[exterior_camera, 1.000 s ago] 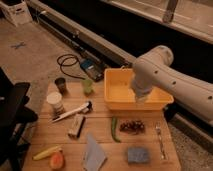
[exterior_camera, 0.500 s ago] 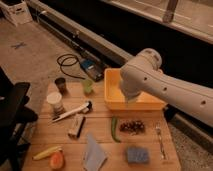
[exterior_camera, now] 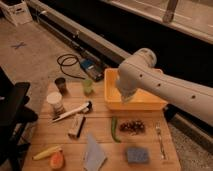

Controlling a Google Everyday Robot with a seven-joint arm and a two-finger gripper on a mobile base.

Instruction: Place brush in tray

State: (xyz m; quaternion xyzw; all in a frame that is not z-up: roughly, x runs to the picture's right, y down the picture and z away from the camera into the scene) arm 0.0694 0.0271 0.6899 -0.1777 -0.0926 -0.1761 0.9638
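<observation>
Brush (exterior_camera: 72, 111): flat on the wooden table (exterior_camera: 150, 142), left of centre, lying aslant with the dark head at the right end, toward the tray. Outside the tray and apart from it, with a strip of bare wood between head and tray wall.

Far left: black chair (exterior_camera: 12, 107) against the table edge. Front left corner: yellow fruit (exterior_camera: 46, 152) with an orange piece (exterior_camera: 57, 161) just beside it.

Left rear: white cup (exterior_camera: 55, 102) just beside the brush handle; dark cup (exterior_camera: 61, 84) behind it. Off the table, on the floor behind: coiled black cable (exterior_camera: 67, 62).

Just in front of the brush: small brown box (exterior_camera: 76, 125). Further front: grey-blue cloth (exterior_camera: 94, 152).

Green cup (exterior_camera: 88, 87): behind the brush head, near the tray's left rear corner.

Green bean pod (exterior_camera: 114, 129): in front of the tray's left end.

Tray (exterior_camera: 137, 106): yellow, at the rear right of the table. Interior partly hidden by the white arm (exterior_camera: 165, 85), reaching in from the right and bending down over it.

Gripper (exterior_camera: 123, 96): at the lower end of the arm, over the left part of the tray. Grip state not discernible; nothing seen held.

Dark cluster (exterior_camera: 132, 126): in front of the tray. Blue sponge (exterior_camera: 137, 155): at the front edge. Fork (exterior_camera: 160, 136): far right, pointing front to back.
</observation>
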